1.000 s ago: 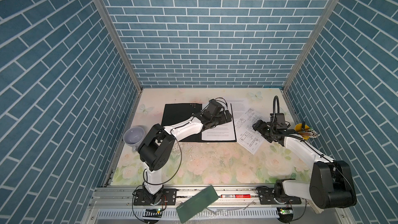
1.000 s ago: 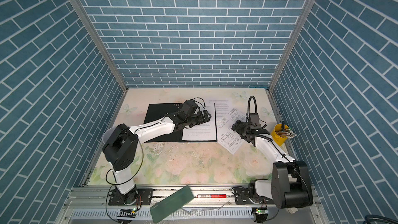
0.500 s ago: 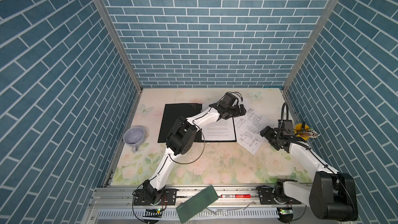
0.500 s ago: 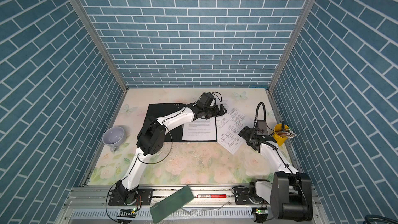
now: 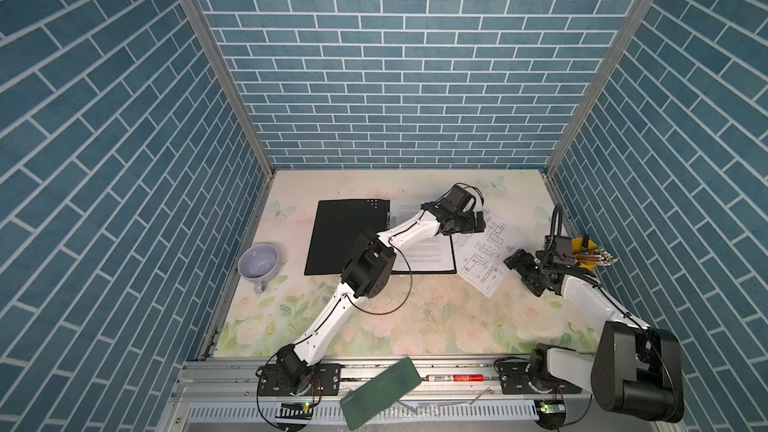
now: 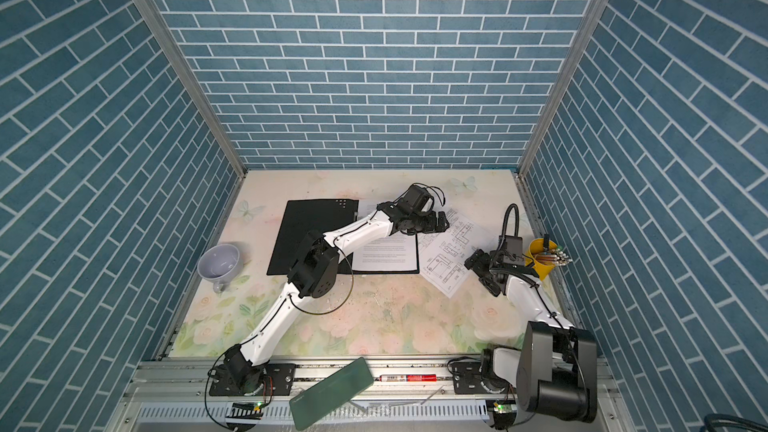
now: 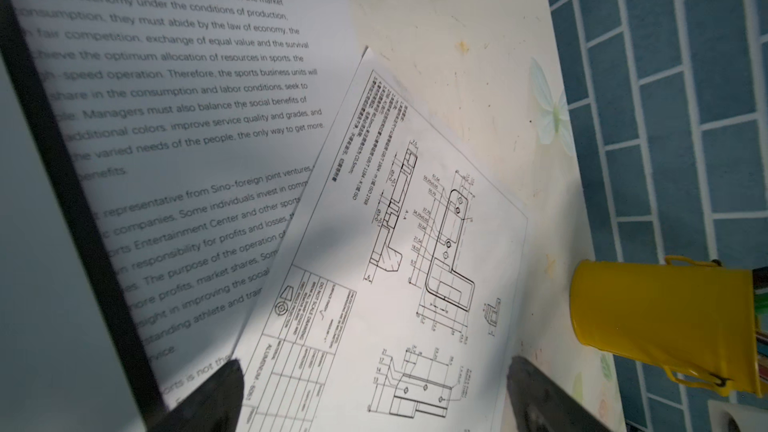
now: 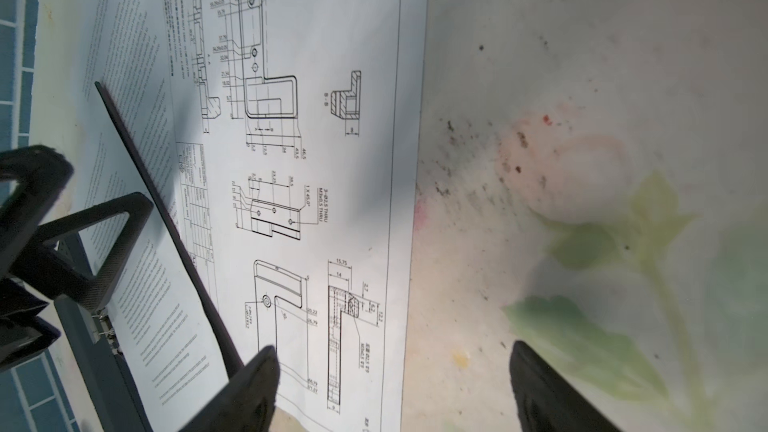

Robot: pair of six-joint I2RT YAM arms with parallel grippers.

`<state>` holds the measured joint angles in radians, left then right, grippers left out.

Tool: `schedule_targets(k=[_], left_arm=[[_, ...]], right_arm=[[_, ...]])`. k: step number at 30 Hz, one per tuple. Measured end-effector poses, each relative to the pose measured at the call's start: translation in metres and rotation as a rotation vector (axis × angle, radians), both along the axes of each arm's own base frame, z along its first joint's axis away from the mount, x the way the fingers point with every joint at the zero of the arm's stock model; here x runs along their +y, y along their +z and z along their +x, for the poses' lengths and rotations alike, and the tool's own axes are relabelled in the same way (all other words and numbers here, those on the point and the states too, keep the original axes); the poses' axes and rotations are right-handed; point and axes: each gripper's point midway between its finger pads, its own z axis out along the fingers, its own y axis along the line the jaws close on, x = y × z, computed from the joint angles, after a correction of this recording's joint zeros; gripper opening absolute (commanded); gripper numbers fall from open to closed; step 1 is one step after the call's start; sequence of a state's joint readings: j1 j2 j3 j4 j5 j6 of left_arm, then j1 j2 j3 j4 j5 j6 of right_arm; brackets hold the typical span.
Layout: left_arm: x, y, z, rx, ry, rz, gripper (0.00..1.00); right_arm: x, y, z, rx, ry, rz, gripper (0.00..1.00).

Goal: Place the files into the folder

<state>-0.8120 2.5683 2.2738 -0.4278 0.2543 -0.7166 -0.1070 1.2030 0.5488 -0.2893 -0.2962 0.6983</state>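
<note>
While both arms hang over the paperwork, the flat rectangular folder (image 5: 345, 238) lies open on the floral-print table (image 5: 436, 326), black inside facing up. One white sheet of printed text (image 5: 428, 257) sits on its right half. That's one file home!

A second white text sheet (image 7: 187, 89) lies on the table just outside the folder's right edge. The white sheet of black line drawings (image 5: 486, 261) lies skewed across its corner, wholly off the folder.

The left gripper (image 5: 471, 224) hovers over the far end of that drawing sheet, jaws spread wide, gripping nothing. The right gripper (image 5: 519, 272) is at the sheet's near right edge, jaws apart too and holding nothing. Its wrist view shows one fingertip (image 8: 249, 384) over paper and the other over bare table.

By the right wall, the small yellow metal bucket (image 5: 579, 246) stands upright with pencil-like sticks (image 5: 600, 257) poking out. Far left, the pale lavender ceramic cup (image 5: 258, 263) stands mouth up beside the folder.
</note>
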Motion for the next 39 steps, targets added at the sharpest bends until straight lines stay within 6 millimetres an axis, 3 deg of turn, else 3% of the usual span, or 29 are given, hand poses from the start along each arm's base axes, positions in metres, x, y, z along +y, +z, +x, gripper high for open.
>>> schedule_targets(k=[13,16,27,39], left_arm=[[0.000,-0.008,0.011,-0.044,0.004,0.050,1.00],[0.000,-0.017,0.010,-0.035,0.000,0.063,1.00],[0.001,-0.019,0.005,-0.025,-0.009,0.078,0.99],[-0.007,-0.020,-0.004,-0.022,-0.022,0.070,0.99]], right_arm=[[0.001,-0.005,-0.002,-0.018,-0.004,0.058,0.85],[0.000,-0.004,0.000,-0.026,-0.006,0.062,0.85],[-0.001,-0.012,0.005,-0.012,-0.019,0.095,0.85],[-0.004,-0.011,0.025,-0.072,-0.031,0.135,0.84]])
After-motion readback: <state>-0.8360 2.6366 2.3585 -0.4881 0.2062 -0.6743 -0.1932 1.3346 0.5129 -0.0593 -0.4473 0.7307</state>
